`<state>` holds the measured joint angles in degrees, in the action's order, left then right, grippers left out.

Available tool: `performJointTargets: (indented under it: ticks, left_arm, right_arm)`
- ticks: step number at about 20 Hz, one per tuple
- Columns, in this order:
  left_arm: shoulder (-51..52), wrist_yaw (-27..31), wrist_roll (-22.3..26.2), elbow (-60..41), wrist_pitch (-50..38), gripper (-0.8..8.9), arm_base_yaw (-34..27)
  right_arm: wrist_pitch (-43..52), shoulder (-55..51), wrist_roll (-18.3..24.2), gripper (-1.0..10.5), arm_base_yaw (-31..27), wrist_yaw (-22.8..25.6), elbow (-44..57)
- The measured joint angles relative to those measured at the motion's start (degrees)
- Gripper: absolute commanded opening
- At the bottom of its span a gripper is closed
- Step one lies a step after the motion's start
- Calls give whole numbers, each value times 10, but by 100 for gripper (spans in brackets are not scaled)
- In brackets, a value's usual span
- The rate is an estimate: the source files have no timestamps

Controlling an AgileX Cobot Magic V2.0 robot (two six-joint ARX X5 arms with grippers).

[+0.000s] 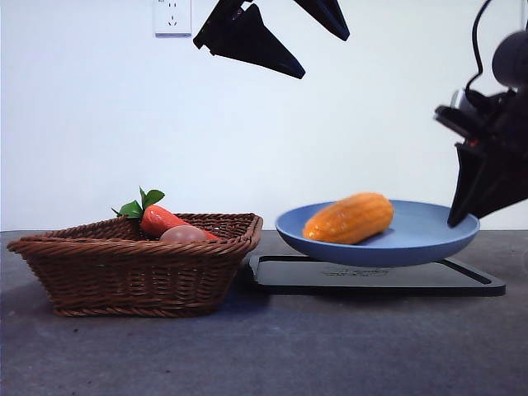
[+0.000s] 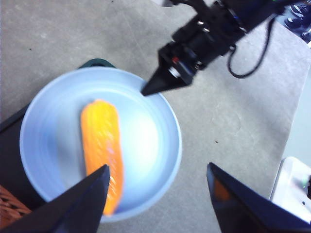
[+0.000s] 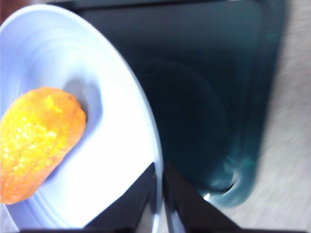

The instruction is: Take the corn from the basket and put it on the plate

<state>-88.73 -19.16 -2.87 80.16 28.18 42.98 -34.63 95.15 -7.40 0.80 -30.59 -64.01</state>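
Note:
The yellow-orange corn (image 1: 351,218) (image 2: 101,145) (image 3: 34,145) lies on the blue plate (image 1: 429,235) (image 2: 48,121) (image 3: 112,145). My right gripper (image 1: 454,221) (image 3: 159,167) (image 2: 146,91) is shut on the plate's right rim. The plate sits slightly raised over a black tray (image 1: 371,278) (image 3: 204,97). High above, my left gripper (image 1: 324,58) (image 2: 156,167) hangs open and holds nothing. It looks down on plate and corn. The brown wicker basket (image 1: 124,272) (image 2: 7,209) stands to the plate's left.
In the basket lie a red-orange carrot (image 1: 161,219) with green leaves and a pinkish-tan rounded item (image 1: 183,234). A wall socket (image 1: 172,16) is on the white wall behind. A white device (image 2: 294,187) shows at the edge of the left wrist view.

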Motion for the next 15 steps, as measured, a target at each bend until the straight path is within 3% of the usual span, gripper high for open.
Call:
performJointTargets:
  ticks: [8,15]
  left_arm:
    - [0,0,0,0,14,327,0]
    - [0,0,0,0,14,327,0]
  right_arm:
    - [24,119,-24,2,-17,-9,-76]
    - [9,157,-36,3,-17,-18,-100]
